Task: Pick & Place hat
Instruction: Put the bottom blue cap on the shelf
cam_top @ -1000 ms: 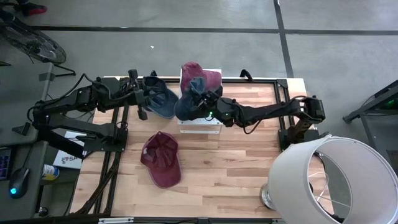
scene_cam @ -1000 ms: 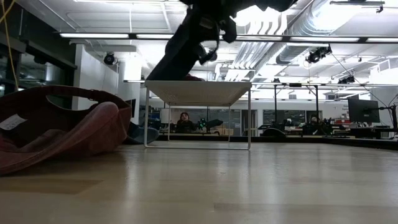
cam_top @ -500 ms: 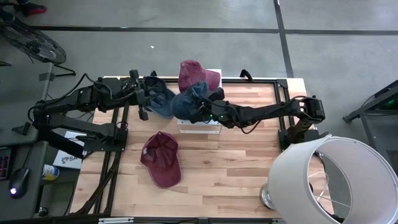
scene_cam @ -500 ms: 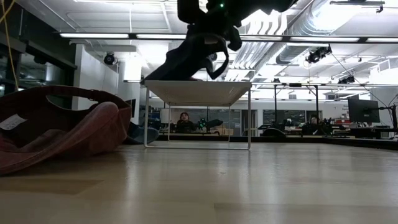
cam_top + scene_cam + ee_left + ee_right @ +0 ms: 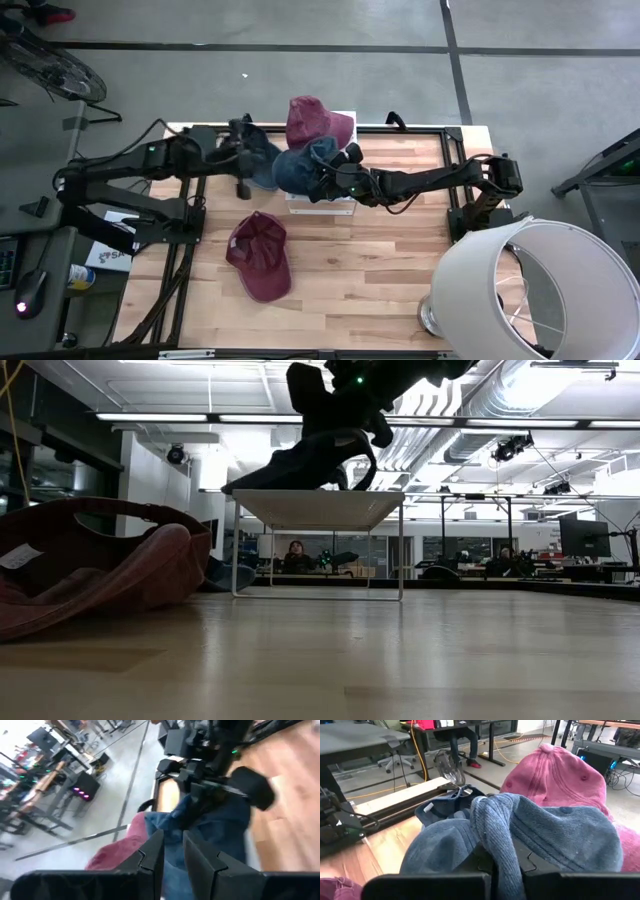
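Observation:
A blue denim cap (image 5: 298, 168) hangs in my right gripper (image 5: 335, 180) over the white stand (image 5: 320, 505), and its brim end (image 5: 232, 488) is down at the stand's top. A maroon cap (image 5: 312, 118) rests on the stand's far part. A second blue cap (image 5: 258, 152) lies on the table left of the stand. My left gripper (image 5: 242, 178) is beside it, fingers a narrow gap apart, pointing at the stand. Another maroon cap (image 5: 260, 255) lies upside down on the near table. My right gripper pinches a bunched fold of the blue cap's crown (image 5: 492, 832) between its two fingers, reaching level from the table's right. The cap spreads out ahead of the fingers over the stand, tilted, with the brim end lowest at the stand's top.
A large white lamp shade (image 5: 520, 290) stands at the near right corner. Dark frame rails (image 5: 190, 200) run along the table's left side. Bare wood lies between the stand and the near edge, right of the maroon cap.
My right gripper has come down, and the blue cap has gone from hanging steeply to lying flatter over the stand. My left gripper has moved toward the right, closer to the stand and the second blue cap.

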You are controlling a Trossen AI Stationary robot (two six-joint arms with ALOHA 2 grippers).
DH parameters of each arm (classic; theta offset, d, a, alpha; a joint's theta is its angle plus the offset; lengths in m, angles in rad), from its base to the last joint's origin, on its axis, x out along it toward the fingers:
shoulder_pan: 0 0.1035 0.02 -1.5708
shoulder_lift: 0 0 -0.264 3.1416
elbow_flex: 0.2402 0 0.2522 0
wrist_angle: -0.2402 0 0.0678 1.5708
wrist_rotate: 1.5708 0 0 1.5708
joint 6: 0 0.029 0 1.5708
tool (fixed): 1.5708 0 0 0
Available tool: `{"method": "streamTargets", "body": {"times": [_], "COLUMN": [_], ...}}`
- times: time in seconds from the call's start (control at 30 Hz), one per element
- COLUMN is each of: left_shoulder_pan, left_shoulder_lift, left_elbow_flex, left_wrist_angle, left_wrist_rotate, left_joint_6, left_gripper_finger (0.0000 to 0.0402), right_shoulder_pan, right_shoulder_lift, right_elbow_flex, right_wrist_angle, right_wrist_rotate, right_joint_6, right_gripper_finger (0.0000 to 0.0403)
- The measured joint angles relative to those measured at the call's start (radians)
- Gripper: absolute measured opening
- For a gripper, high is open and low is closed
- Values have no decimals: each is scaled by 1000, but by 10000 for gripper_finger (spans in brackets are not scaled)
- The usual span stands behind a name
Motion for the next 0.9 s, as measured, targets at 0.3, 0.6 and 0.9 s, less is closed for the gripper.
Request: {"method": "streamTargets", "body": {"times": [0.3, 0.6, 0.9], "left_shoulder_pan": [90, 491, 764], "left_shoulder_lift": [125, 225, 401], "left_elbow_flex": [-1, 0, -2], "left_wrist_angle": [407, 531, 710], "left_wrist_rotate": [-213, 197, 481], "left_joint_6": [176, 106, -135], "left_gripper_finger": [69, 69, 69], "right_shoulder_pan": [5, 28, 48], "right_shoulder_lift": [0, 0, 0], "right_elbow_flex": [0, 0, 0], "right_wrist_angle": [-6, -28, -40], "right_wrist_rotate": [2, 17, 19], "right_joint_6": [4, 25, 53], "right_gripper_finger": [5, 7, 12]}}
